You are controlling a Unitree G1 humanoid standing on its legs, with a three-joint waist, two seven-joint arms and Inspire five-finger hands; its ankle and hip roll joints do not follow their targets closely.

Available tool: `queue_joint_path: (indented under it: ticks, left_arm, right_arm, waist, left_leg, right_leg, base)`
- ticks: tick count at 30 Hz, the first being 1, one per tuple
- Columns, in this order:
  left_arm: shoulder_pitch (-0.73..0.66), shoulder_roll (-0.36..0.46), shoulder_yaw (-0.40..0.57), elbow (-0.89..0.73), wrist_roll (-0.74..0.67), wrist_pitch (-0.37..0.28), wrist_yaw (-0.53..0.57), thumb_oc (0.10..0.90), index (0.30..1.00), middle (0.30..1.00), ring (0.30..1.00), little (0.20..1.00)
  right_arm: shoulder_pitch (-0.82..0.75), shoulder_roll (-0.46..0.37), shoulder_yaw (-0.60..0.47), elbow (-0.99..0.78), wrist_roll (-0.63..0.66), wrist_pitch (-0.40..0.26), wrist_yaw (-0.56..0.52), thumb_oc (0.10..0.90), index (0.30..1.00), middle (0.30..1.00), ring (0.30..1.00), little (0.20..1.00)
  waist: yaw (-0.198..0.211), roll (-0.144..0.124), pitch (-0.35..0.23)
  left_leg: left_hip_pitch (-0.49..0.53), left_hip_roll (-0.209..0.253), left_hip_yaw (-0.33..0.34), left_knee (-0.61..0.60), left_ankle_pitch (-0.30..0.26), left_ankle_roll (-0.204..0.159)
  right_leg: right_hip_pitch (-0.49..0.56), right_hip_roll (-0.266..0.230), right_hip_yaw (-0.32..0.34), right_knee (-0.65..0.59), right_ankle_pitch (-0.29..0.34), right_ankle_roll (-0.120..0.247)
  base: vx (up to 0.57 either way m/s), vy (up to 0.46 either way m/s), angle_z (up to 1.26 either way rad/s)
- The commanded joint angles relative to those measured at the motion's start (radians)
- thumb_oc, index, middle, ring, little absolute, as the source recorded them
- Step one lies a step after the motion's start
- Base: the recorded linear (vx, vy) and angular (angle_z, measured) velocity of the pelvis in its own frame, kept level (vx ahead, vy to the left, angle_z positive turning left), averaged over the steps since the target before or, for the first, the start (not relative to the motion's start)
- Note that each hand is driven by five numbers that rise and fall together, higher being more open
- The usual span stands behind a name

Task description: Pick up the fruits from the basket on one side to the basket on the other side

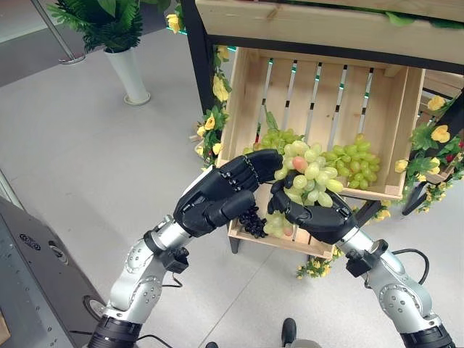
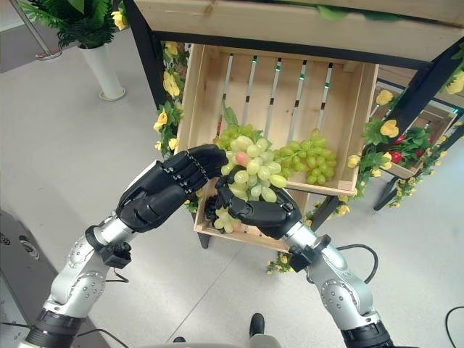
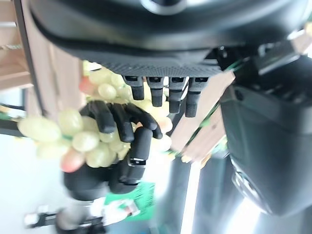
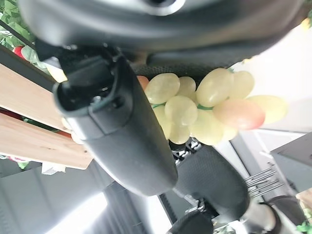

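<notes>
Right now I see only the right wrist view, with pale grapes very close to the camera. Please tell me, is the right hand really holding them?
Observer: Yes. The right hand is curled round the green grape bunch from below.
Operator: Where is the left hand?
Observer: The left hand is right beside the bunch, on its left side.
Operator: Is any fruit left in the crates?
Observer: Yes. More green grapes lie in the upper wooden crate behind the hands, and dark grapes lie in the lower crate beneath them.
</notes>
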Motion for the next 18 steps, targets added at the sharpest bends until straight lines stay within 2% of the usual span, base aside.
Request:
queue_joint_path:
  ticks: [1, 12, 18]
  left_arm:
    - [-0.046, 0.097, -0.067, -0.011, 0.067, 0.017, -0.113, 0.800, 0.900, 0.900, 0.900, 0.900]
    - [-0.011, 0.178, -0.114, 0.027, 0.191, 0.052, -0.254, 0.800, 0.900, 0.900, 0.900, 0.900]
    - [-0.017, 0.268, -0.195, 0.097, 0.530, 0.083, -0.198, 0.800, 0.900, 0.900, 0.900, 0.900]
  right_arm:
    - [-0.135, 0.046, -0.142, -0.154, 0.138, -0.149, 0.013, 0.400, 0.300, 0.300, 0.300, 0.300]
    - [-0.206, -0.026, -0.231, -0.148, 0.181, -0.209, -0.056, 0.400, 0.300, 0.300, 0.300, 0.300]
    - [-0.286, -0.089, -0.232, -0.135, 0.185, -0.230, -0.090, 0.400, 0.300, 0.300, 0.300, 0.300]
  waist:
    - [-0.022, -0.022, -0.074]
    - [-0.027, -0.017, -0.074]
    - [-0.028, -0.009, -0.075]
  left_leg:
    - [-0.045, -0.037, -0.031, 0.002, -0.032, 0.040]
    - [-0.044, -0.032, -0.024, 0.002, -0.032, 0.040]
    - [-0.049, -0.035, -0.032, 0.002, -0.026, 0.040]
  right_leg:
    - [0.091, -0.051, 0.002, 0.004, -0.094, 0.045]
    - [0.091, -0.049, 0.006, 0.005, -0.095, 0.048]
    - [0.089, -0.049, 0.007, 0.004, -0.094, 0.053]
  base:
    - [0.00, 0.000, 0.00]
    - [0.00, 0.000, 0.00]
    - [0.00, 0.000, 0.00]
